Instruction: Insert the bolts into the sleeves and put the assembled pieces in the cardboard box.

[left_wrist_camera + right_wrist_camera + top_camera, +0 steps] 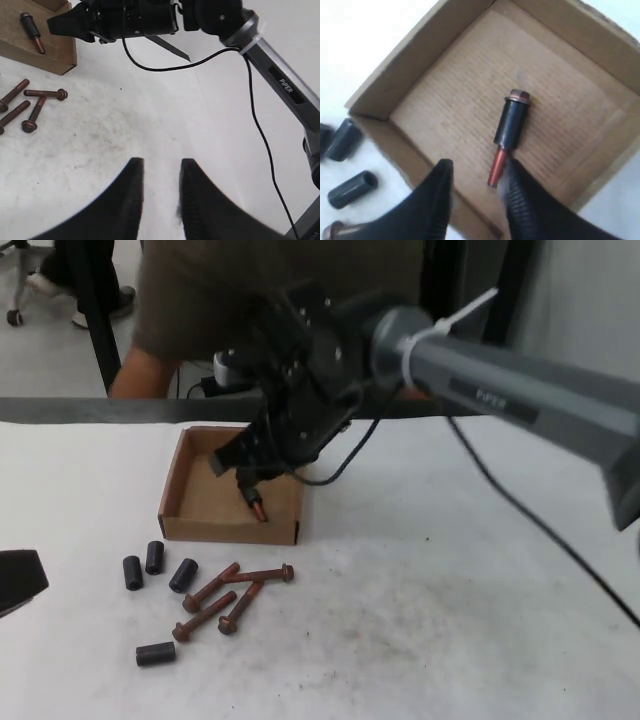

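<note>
The cardboard box (190, 525) sits at the back left of the white bench. An assembled piece (512, 122), a copper bolt in a black sleeve, lies on the box floor (450, 110). My right gripper (476, 182) hovers just above it, open, with the bolt's tip showing between its fingers. In the high view this gripper (250, 485) hangs over the box. Several loose copper bolts (235, 595) and several black sleeves (154, 558) lie in front of the box. My left gripper (161, 170) is high over bare bench to the right of the bolts (30, 102), slightly open and holding nothing.
The right arm (500, 380) stretches in from the right with a black cable (520, 510) trailing over the bench. A person stands behind the bench's far edge. One sleeve (155, 653) lies apart, nearer the front. The right half of the bench is bare.
</note>
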